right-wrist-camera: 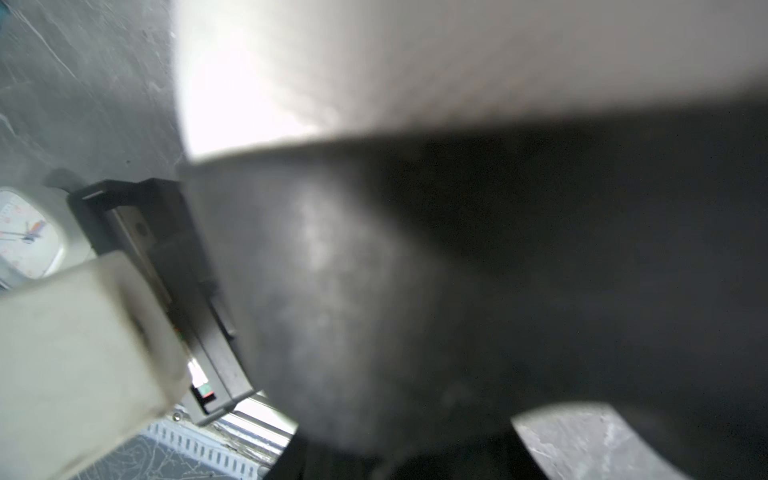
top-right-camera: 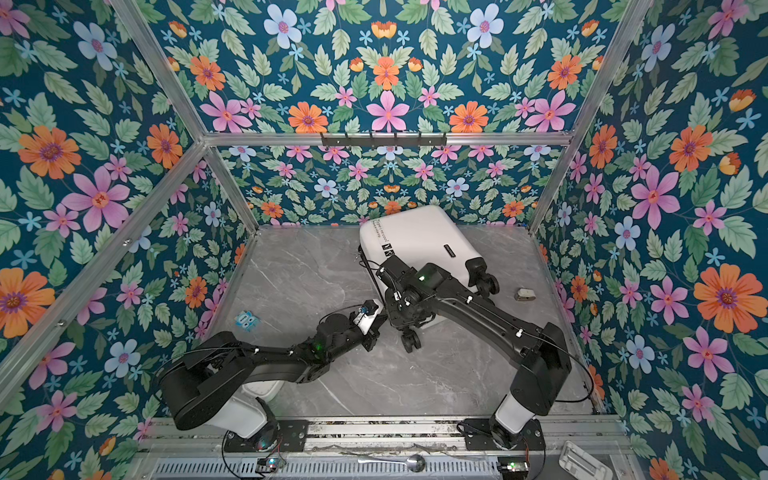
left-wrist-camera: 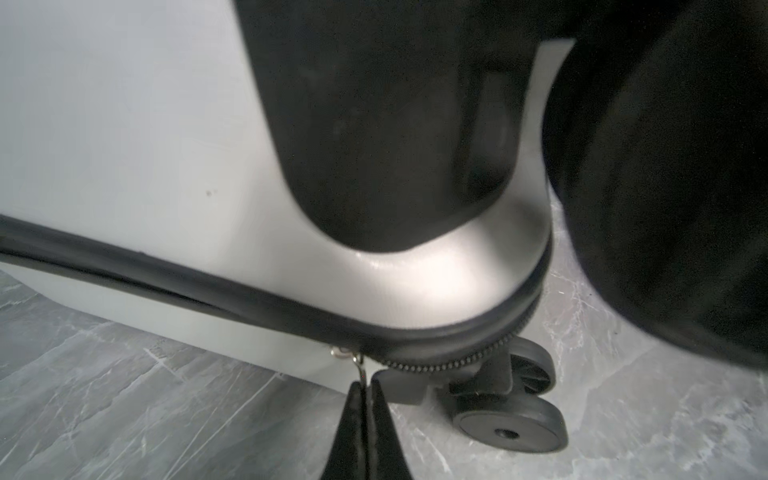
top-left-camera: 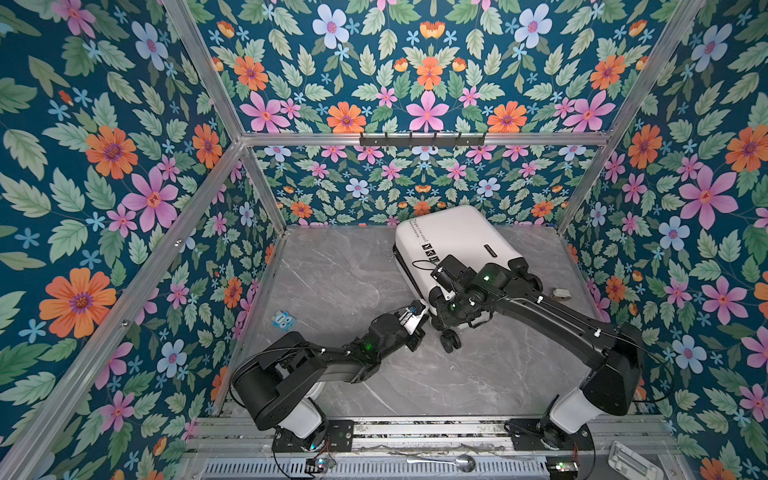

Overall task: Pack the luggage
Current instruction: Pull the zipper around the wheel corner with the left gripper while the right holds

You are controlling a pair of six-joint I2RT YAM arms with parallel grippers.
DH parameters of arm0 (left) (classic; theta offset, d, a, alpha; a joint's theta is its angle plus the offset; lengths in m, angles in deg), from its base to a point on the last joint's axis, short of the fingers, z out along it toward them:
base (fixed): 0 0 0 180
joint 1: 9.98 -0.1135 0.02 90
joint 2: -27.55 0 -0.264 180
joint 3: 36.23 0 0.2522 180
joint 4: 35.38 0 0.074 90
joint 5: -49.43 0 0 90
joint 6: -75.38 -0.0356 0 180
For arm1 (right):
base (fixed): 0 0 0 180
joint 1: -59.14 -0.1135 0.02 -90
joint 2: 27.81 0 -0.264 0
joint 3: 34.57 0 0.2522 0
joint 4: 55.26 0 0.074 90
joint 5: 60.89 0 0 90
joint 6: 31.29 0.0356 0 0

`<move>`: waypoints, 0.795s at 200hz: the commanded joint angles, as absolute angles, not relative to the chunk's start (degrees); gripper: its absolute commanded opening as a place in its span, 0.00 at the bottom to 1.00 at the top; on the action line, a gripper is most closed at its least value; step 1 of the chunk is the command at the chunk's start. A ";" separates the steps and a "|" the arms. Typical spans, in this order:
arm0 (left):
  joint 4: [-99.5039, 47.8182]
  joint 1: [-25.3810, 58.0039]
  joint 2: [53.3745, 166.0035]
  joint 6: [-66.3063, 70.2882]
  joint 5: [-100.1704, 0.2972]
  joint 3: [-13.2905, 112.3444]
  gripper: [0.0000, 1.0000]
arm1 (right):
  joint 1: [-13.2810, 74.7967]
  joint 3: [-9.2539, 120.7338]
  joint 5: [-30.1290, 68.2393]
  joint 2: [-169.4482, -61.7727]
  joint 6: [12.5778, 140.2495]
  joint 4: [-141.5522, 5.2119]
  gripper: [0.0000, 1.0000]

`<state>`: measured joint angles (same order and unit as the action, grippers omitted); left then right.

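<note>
The luggage (top-left-camera: 453,239) lies closed and flat on the bench (top-left-camera: 345,274), toward the far right corner. Its long axis runs from the far edge obliquely toward the near edge, with the wheels at the near end.

The left gripper (left-wrist-camera: 365,390) is closed narrow. It pinches the metal zipper pull (left-wrist-camera: 357,365) on the zipper band (left-wrist-camera: 232,295), on the long side facing the left edge, just beside a wheel (left-wrist-camera: 511,430).

The right gripper (top-left-camera: 449,309) sits over the wheel-end corner of the shell; whether its jaws grip anything cannot be told.

The left arm is the nearer, working arm. The next move probably lets go of the pull on the band, which bends around the wheel corner directly beside the jaws.
</note>
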<state>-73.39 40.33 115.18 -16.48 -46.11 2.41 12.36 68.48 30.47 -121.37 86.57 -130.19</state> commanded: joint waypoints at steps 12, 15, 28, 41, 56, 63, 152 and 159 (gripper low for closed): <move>-71.78 40.91 115.13 -17.69 -53.05 2.22 0.00 | 12.74 71.77 38.24 -122.29 85.17 -122.45 0.00; -71.81 40.91 115.24 -17.69 -52.97 2.22 0.00 | 12.74 71.86 38.32 -123.76 85.09 -122.48 0.00; -72.00 40.91 115.50 -17.61 -52.80 2.22 0.00 | 12.82 71.88 38.63 -124.81 84.74 -122.38 0.00; -72.17 40.91 115.61 -17.68 -52.39 2.22 0.00 | 12.87 71.69 39.48 -125.31 84.15 -122.48 0.00; -72.20 40.91 115.67 -17.69 -51.71 2.16 0.00 | 12.85 71.85 41.12 -125.81 83.34 -123.05 0.00; -72.30 40.82 115.78 -17.65 -51.51 2.12 0.00 | 12.87 71.76 41.76 -125.98 83.07 -123.29 0.00; -77.12 41.10 116.77 -15.06 -54.54 2.75 0.00 | 12.91 67.88 34.50 -125.36 85.17 -118.05 0.00; -79.14 41.70 116.59 -14.64 -54.24 2.27 0.00 | 12.88 67.55 34.47 -125.21 85.34 -117.65 0.00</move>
<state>-74.09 40.39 116.69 -16.03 -47.42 2.98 12.66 68.53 34.10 -125.13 83.90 -126.21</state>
